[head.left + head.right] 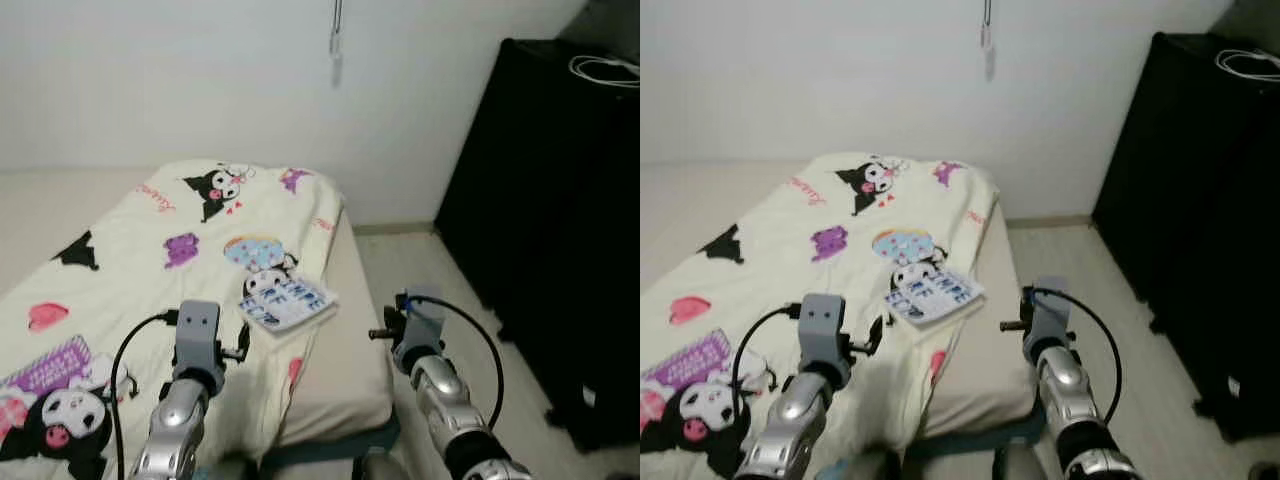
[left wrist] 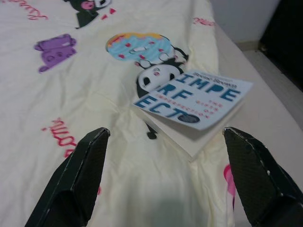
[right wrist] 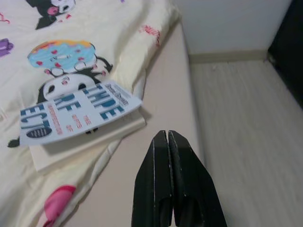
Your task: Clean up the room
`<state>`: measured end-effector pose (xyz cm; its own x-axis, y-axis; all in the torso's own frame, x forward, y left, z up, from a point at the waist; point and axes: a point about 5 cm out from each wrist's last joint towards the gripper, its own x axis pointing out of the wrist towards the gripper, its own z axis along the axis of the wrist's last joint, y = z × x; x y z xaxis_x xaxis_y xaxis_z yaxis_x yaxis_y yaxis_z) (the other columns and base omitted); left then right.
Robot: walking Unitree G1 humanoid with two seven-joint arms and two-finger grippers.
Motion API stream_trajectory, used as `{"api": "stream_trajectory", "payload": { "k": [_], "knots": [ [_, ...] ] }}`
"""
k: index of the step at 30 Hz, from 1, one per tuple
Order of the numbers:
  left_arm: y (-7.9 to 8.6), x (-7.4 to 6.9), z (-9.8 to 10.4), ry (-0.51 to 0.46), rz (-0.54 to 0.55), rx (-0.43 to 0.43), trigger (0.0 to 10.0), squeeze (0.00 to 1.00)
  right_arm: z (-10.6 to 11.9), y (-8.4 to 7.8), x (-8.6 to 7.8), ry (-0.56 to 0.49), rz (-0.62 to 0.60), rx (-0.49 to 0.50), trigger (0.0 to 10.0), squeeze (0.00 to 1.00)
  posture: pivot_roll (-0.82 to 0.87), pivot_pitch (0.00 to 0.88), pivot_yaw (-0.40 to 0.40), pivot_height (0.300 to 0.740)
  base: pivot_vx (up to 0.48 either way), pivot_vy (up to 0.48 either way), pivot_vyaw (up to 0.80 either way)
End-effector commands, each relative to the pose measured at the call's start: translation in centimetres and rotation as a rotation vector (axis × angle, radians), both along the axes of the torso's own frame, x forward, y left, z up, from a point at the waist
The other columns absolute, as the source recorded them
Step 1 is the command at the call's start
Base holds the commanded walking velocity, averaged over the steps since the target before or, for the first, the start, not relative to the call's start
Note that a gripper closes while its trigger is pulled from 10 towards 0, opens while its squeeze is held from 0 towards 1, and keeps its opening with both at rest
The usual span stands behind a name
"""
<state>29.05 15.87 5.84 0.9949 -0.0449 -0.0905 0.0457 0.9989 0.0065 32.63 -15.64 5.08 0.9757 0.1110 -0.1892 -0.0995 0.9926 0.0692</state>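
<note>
A white book [image 1: 288, 303] with blue lettering lies on the cream cartoon-print blanket [image 1: 130, 260] near the bed's right edge; the same book [image 2: 194, 101] and book [image 3: 80, 116] sit ahead of both wrist cameras. My left gripper [image 2: 170, 175] is open, its two black fingers [image 2: 75, 179] spread wide just short of the book, above the blanket. My right gripper [image 3: 168, 175] is shut with nothing in it, hovering over the bare mattress strip [image 3: 156, 113] beside the book. Both forearms rise from the bottom of the head views, the left wrist [image 1: 197, 345] and the right wrist [image 1: 418, 335].
The bed [image 1: 980, 380] fills the left and centre, its foot corner close to me. A black cabinet [image 1: 560, 220] stands along the right with white cables [image 1: 607, 68] on top. Pale wood floor [image 1: 440, 290] runs between bed and cabinet. A cord [image 1: 336, 40] hangs on the white wall.
</note>
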Motion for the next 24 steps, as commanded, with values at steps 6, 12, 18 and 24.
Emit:
{"api": "stream_trajectory", "payload": {
  "k": [6,12,18,24],
  "knots": [
    [-0.3,0.4,1.1,-0.031,-0.048,0.033,10.0,0.00,-0.2,0.6,-0.1,-0.003,-0.007,0.031,10.0,0.00,0.03,0.120,0.008,0.621,0.000,0.000,0.00],
    [-0.1,0.6,1.5,-0.033,-0.053,0.044,10.0,0.00,-0.1,0.6,0.0,-0.005,-0.020,0.048,10.0,0.00,0.04,0.128,0.016,0.621,0.000,0.000,0.00],
    [0.2,0.7,1.8,-0.024,-0.045,0.056,10.0,0.00,0.5,0.8,0.7,-0.008,-0.058,0.115,10.0,0.00,0.06,0.151,0.026,0.621,0.000,0.000,0.00],
    [0.5,1.1,2.1,-0.007,-0.037,0.047,10.0,0.00,1.0,1.4,1.3,-0.001,-0.054,0.144,10.0,0.00,0.06,0.211,0.028,0.621,0.000,0.000,0.00]
  ]
}}
